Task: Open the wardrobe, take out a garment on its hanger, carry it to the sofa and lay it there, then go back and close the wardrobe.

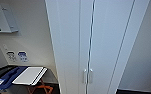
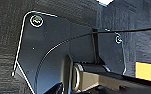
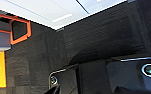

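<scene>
Wardrobe (image 1: 96, 42): tall white cabinet, nearest item in the head view, standing directly ahead and taking up the middle of the scene; long axis vertical, front facing the camera. Both full-height doors are closed, meeting at a thin dark seam that runs top to bottom. Handles (image 1: 88, 76): a pair of small white vertical bars, one on each side of the seam, low on the doors, touching nothing. Left pincer and right pincer: state cannot be told from the wrist views, where the robot's own dark plate and jointed bar cover the fingers. Floor (image 3: 38, 65): dark grey carpet tiles, seen under both wrists. Orange frame (image 3: 21, 31): angular orange-edged structure standing on the carpet near a white panel, seen from the right wrist. Yellow patch (image 2: 147, 71): flat yellow area at the edge of the left wrist view; what it is cannot be told. Wall (image 1: 33, 42): pale, left of the wardrobe, carrying a white box (image 1: 1, 17) high up and two small printed notices lower down. Folding table (image 1: 29, 75): dark top on orange crossed legs, just beside the wardrobe's left side. Blue item (image 1: 6, 77): lying left of the table, form unclear.
</scene>
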`<state>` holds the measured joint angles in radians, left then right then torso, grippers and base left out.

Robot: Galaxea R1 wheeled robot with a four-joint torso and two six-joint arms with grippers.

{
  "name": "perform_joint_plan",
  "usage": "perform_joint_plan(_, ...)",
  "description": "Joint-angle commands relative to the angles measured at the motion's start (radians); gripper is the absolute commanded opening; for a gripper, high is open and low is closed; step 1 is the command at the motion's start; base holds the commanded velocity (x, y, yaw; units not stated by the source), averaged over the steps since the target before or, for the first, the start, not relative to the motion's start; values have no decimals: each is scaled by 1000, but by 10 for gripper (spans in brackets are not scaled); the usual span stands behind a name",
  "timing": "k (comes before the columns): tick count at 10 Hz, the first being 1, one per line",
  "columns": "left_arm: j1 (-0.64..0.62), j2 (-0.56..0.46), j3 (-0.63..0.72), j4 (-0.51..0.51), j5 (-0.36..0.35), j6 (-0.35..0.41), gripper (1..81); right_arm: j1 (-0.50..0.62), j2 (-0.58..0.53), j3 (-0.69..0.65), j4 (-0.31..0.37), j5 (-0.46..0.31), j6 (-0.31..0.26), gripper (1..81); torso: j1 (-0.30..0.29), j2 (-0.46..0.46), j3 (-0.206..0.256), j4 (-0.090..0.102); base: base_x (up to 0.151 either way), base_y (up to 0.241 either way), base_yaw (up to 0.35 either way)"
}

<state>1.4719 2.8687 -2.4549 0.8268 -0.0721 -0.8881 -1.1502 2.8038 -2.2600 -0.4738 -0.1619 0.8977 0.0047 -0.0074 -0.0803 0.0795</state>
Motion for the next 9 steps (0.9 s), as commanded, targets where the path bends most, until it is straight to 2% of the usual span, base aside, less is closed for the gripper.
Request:
perform_joint_plan(1, -41, 80, -102, 11, 35, 5, 811, -73, 128, -196, -168, -59, -29, 811, 0, 0, 0, 0, 0, 0, 0)
perform_joint_plan(3, -41, 104, -150, 9, 29, 6, 811, -173, 200, -346, -292, -38, -32, 811, 0, 0, 0, 0, 0, 0, 0)
perform_joint_plan(4, -40, 107, -161, 9, 29, 6, 811, -211, 214, -372, -335, -7, -34, 811, 0, 0, 0, 0, 0, 0, 0)
perform_joint_plan(5, -32, 109, -162, 9, 29, 3, 811, -239, 214, -371, -350, 33, -32, 811, 0, 0, 0, 0, 0, 0, 0)
perform_joint_plan(9, -17, 124, -173, 11, 31, 5, 811, -340, 213, -364, -381, 64, -37, 811, 0, 0, 1, 0, 0, 0, 0)
